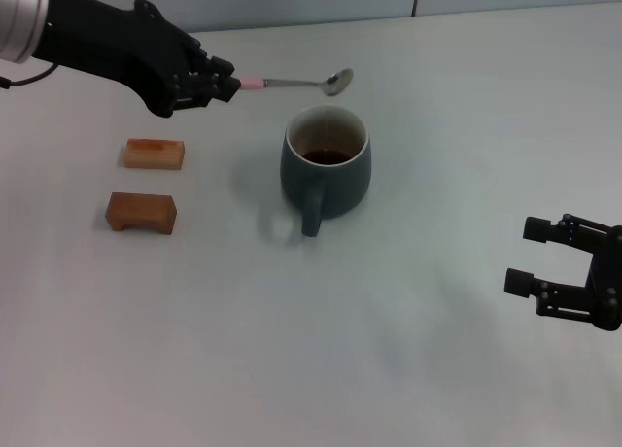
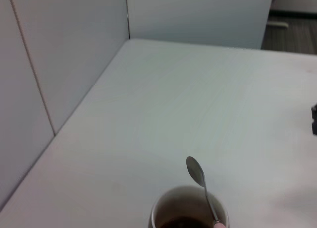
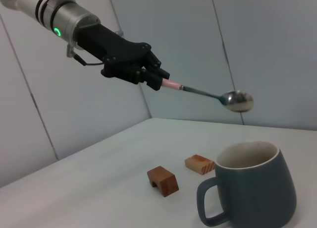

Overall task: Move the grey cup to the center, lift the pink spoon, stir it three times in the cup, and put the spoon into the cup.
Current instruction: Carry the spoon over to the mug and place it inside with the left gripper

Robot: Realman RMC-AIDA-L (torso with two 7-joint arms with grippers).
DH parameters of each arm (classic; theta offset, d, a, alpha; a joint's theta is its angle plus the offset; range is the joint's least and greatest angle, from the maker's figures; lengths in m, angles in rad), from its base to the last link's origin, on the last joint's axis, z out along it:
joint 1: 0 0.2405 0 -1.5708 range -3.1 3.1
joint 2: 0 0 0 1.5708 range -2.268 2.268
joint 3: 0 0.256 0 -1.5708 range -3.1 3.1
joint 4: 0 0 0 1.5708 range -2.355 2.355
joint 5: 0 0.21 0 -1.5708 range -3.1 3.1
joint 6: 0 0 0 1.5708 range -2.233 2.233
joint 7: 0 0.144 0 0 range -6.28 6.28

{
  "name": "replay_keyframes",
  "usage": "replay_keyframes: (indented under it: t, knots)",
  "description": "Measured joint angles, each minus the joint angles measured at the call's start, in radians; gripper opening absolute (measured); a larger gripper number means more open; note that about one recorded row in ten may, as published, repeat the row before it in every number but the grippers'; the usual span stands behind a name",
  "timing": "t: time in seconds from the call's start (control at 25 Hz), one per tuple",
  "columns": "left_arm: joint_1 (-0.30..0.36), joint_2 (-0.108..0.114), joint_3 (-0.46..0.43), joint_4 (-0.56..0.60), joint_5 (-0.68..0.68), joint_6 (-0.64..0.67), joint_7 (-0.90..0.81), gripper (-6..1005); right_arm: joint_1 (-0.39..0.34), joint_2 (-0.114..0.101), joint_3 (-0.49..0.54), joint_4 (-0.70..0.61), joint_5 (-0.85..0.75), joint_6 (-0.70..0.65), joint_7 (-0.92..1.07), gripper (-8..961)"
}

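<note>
The grey cup (image 1: 326, 167) stands upright in the middle of the table, handle toward me, brown residue inside. It also shows in the right wrist view (image 3: 255, 188) and its rim in the left wrist view (image 2: 189, 208). My left gripper (image 1: 225, 85) is shut on the pink handle of the pink spoon (image 1: 301, 81) and holds it level in the air, its metal bowl above and just behind the cup's rim. The spoon shows in the left wrist view (image 2: 198, 176) and the right wrist view (image 3: 213, 94). My right gripper (image 1: 530, 257) is open and empty, low at the right.
Two brown wooden blocks lie left of the cup: a flat one (image 1: 155, 154) and an arched one (image 1: 142, 213). Grey wall panels (image 2: 64, 64) stand behind the table's far edge.
</note>
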Motion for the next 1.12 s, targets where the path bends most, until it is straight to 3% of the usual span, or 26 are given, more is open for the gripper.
replay_keyframes:
  t: [0.4,0.92,1.12]
  knots:
    - [-0.039,-0.003,0.044,0.003,0.106,-0.003,-0.014,129,-0.005,0.0,0.015,-0.002,0.0,0.015,-0.009,826]
    - [-0.065,-0.004,0.054,-0.006,0.143,-0.006,-0.022,128,-0.001,0.0,0.007,-0.008,-0.004,0.023,-0.007,825]
    - [-0.136,-0.008,0.134,-0.02,0.235,-0.014,-0.064,128,0.002,0.0,0.006,-0.011,-0.013,0.023,-0.005,825]
